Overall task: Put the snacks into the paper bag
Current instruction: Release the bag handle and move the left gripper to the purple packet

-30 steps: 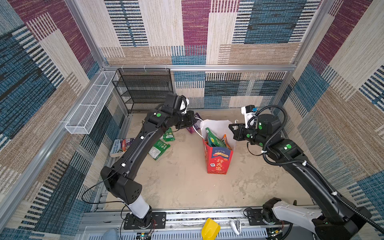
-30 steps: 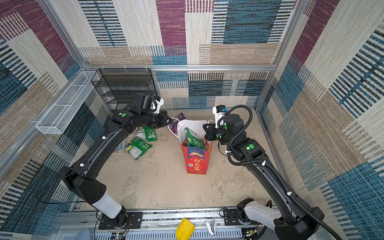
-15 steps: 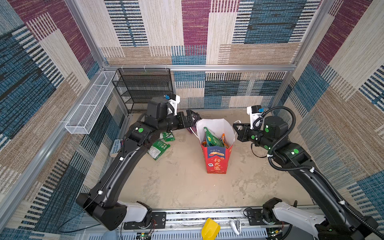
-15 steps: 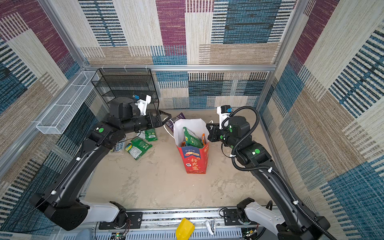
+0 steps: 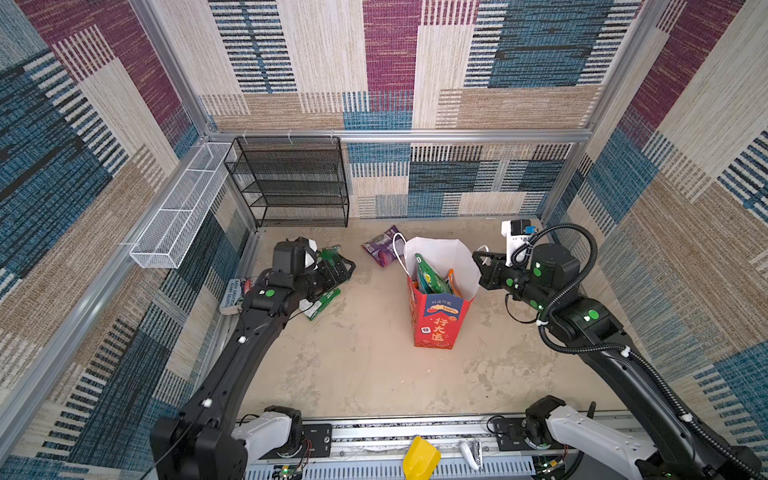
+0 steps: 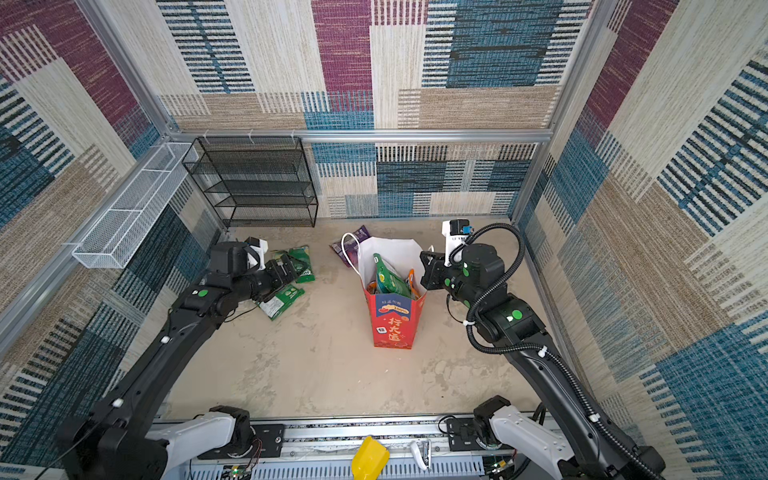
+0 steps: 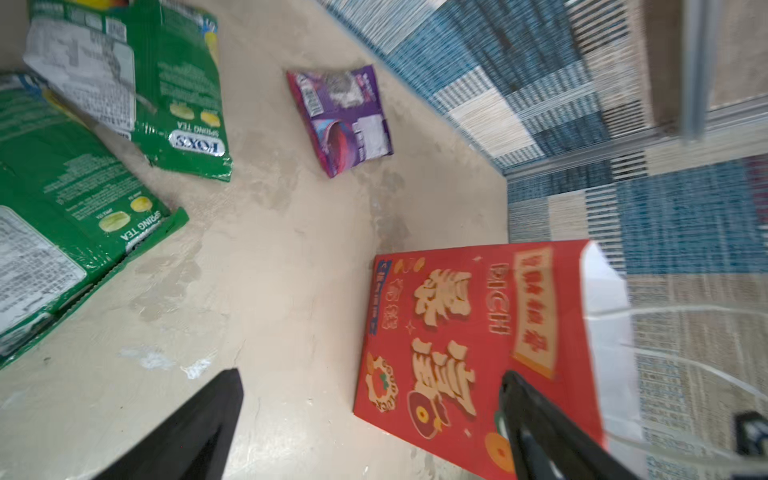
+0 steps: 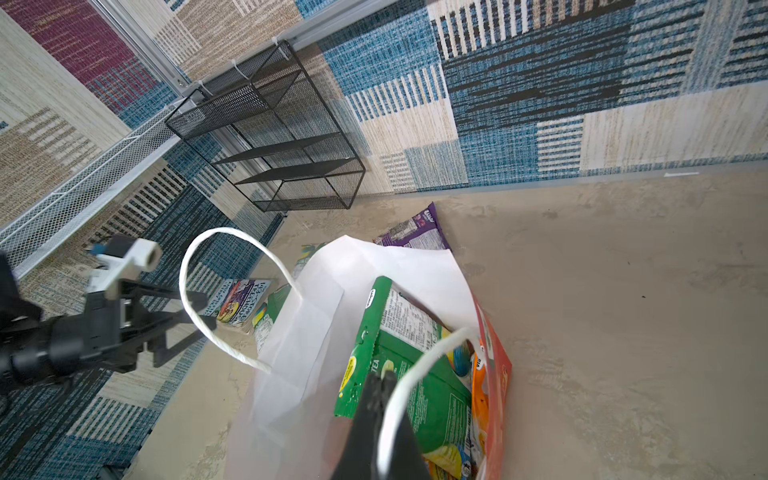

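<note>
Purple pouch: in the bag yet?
No, the purple pouch lies outside the bag, next to its far side.

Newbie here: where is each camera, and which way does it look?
Top views: high over the base rail, looking down; both top views show left arm, right arm, left pincer, right pincer and paper bag.
Left wrist: on the left arm, looking along its open pincer at the bag's red side, green snacks and purple snack.
Right wrist: on the right arm, looking past its shut pincer into the bag's mouth.
Shared: both wrist views show the bag and purple snack.
</note>
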`<action>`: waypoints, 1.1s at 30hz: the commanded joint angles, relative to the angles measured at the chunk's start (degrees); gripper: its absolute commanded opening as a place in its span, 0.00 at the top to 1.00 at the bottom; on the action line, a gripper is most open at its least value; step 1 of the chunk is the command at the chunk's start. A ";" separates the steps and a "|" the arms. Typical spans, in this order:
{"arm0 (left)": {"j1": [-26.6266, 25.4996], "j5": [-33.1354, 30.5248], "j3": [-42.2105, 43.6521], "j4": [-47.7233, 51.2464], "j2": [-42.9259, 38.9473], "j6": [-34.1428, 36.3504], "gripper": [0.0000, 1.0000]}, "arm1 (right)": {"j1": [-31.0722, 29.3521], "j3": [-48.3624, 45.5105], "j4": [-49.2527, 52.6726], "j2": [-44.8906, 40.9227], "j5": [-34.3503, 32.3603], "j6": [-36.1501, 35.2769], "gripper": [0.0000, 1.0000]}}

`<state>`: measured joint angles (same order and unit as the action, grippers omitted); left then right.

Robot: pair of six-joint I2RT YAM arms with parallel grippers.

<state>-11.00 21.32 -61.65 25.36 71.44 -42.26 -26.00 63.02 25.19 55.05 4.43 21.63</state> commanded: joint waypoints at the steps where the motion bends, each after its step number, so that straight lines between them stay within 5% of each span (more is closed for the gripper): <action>1: 0.13 4.81 -0.85 -11.57 8.66 -4.70 0.06 | -0.03 0.12 -3.66 0.32 1.02 -0.34 0.99; 9: -1.45 7.21 -16.21 -16.79 36.94 -9.99 0.20 | -0.06 -0.79 -3.83 -0.55 0.93 -1.46 0.99; 15: -2.31 6.85 -26.64 -17.01 49.99 -12.04 0.26 | -0.02 -1.05 -3.83 0.02 1.84 -1.61 0.99; 33: -3.28 8.08 -32.63 -22.93 61.87 -15.64 0.33 | -0.02 -1.65 -4.09 -0.12 1.82 -1.61 0.99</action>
<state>-14.17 30.28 -94.70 1.45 132.38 -56.84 -25.91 61.32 23.42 54.87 5.67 20.51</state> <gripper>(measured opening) 0.669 0.048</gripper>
